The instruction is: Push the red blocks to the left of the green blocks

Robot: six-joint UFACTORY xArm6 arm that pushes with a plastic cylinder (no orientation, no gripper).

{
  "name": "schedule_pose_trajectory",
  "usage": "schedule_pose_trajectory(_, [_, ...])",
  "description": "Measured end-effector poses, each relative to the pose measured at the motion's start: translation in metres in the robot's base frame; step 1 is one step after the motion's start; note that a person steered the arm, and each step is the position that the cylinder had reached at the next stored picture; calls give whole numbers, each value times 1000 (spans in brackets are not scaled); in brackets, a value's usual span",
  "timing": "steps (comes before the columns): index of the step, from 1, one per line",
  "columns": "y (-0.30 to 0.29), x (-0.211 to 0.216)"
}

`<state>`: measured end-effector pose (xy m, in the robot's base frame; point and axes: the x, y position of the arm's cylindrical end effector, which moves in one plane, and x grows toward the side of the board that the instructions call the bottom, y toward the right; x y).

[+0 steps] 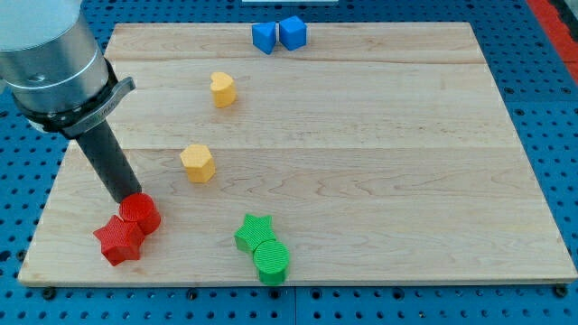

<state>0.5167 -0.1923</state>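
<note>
My tip (129,198) touches the red cylinder (141,213), which touches the red star (118,240) below it. The green star (253,231) and green cylinder (271,261) (touching too) sit to their right, near the board's (379,162) bottom edge.

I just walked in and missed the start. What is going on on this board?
A robot arm is pushing blocks with a dark rod. My tip sits at the upper left edge of the red cylinder, which touches the red star near the view's bottom left. The green star and green cylinder lie to their right. Two yellow blocks and two blue blocks sit farther up.
</note>
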Motion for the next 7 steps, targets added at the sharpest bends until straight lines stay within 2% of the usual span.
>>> schedule_pose_trajectory(5, [-8,0])
schedule_pose_trajectory(6, [12,-9])
schedule_pose_trajectory(7, [77,-60])
